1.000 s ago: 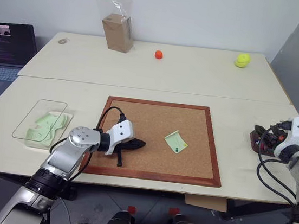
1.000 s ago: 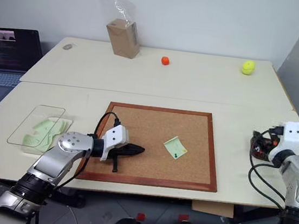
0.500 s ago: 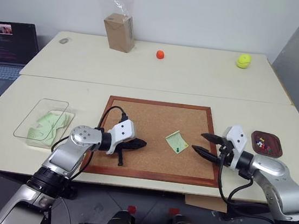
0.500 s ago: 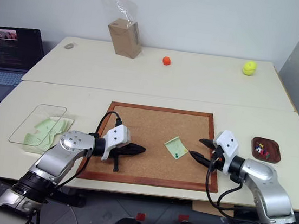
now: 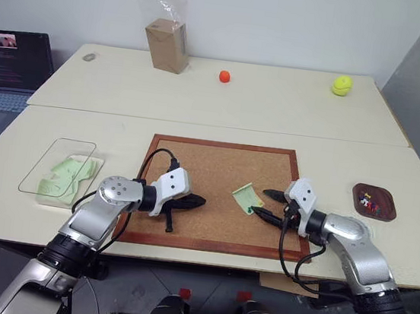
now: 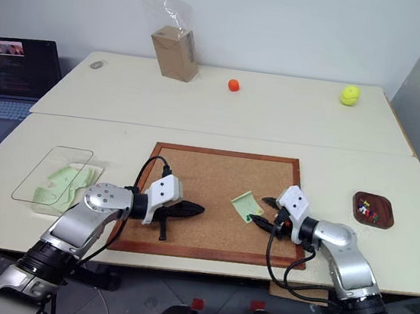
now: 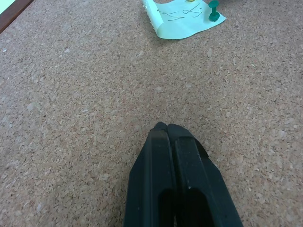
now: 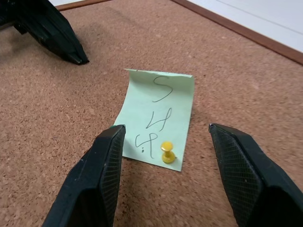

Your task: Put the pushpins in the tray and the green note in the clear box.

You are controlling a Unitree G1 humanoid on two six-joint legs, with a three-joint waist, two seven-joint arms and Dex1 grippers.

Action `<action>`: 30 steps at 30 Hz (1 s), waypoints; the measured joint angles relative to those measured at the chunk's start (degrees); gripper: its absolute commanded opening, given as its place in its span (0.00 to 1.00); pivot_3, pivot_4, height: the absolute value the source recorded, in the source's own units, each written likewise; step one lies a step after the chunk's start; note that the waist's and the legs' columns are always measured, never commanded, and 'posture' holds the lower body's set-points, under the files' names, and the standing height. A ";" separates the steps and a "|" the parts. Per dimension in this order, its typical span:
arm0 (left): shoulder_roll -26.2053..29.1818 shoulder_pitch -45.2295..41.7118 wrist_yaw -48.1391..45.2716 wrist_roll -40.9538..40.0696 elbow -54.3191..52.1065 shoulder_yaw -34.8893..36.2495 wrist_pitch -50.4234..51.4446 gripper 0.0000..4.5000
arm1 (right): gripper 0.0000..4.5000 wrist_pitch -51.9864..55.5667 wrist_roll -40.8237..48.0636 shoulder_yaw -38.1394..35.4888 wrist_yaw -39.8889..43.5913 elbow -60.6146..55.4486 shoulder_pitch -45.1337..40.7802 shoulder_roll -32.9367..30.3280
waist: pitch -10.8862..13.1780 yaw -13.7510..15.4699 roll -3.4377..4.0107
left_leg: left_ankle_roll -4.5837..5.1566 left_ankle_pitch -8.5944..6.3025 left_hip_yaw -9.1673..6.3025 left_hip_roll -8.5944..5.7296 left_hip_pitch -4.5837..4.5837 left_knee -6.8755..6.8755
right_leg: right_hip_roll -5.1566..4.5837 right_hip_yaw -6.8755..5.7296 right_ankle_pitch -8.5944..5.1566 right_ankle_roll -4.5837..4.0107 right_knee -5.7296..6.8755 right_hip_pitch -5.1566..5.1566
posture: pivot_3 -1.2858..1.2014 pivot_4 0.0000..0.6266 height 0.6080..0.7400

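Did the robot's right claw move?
Yes. The right claw swung left from beside the tray onto the cork board, and is now open by the green note.

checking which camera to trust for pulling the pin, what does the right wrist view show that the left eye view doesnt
Extra in the right wrist view: the handwriting on the green note and the pushpin as a distinct head and shaft at one corner of the note.
Extra in the left eye view: the tray, the clear box and the whole cork board.
Shared: the note on the board, the open right gripper facing it, and the shut left gripper opposite.
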 measured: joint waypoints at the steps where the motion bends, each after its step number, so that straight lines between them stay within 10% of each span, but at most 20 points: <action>1: 0.01 -0.01 0.00 0.01 -0.02 0.00 0.00 0.00 | 0.66 -0.31 -0.17 0.15 -0.02 0.57 -0.35 0.20 | 0.00 -0.01 0.00 | 0.00 0.00 0.00 0.00 0.00 0.00 | 0.00 0.00 0.00 0.00 0.01 0.00 | 0.52 0.24 1.00; 18: 0.23 0.09 0.05 0.21 -0.45 0.00 0.15 0.00 | 0.02 -4.22 -2.11 0.61 0.38 4.19 -1.12 1.52 | 0.00 -0.02 0.00 | 0.00 0.00 -0.02 0.00 0.00 -0.01 | 0.00 -0.02 0.04 -0.07 0.01 -0.01 | 0.52 0.24 1.00; 30: 0.28 0.30 0.06 0.23 -0.83 0.02 0.15 0.00 | 0.01 -3.63 1.59 -1.76 1.82 1.84 -0.25 1.46 | 0.03 -0.01 0.00 | 0.00 0.00 -0.03 0.00 -0.06 -0.03 | 0.00 -0.02 0.04 -0.07 0.00 -0.06 | 0.52 0.24 1.00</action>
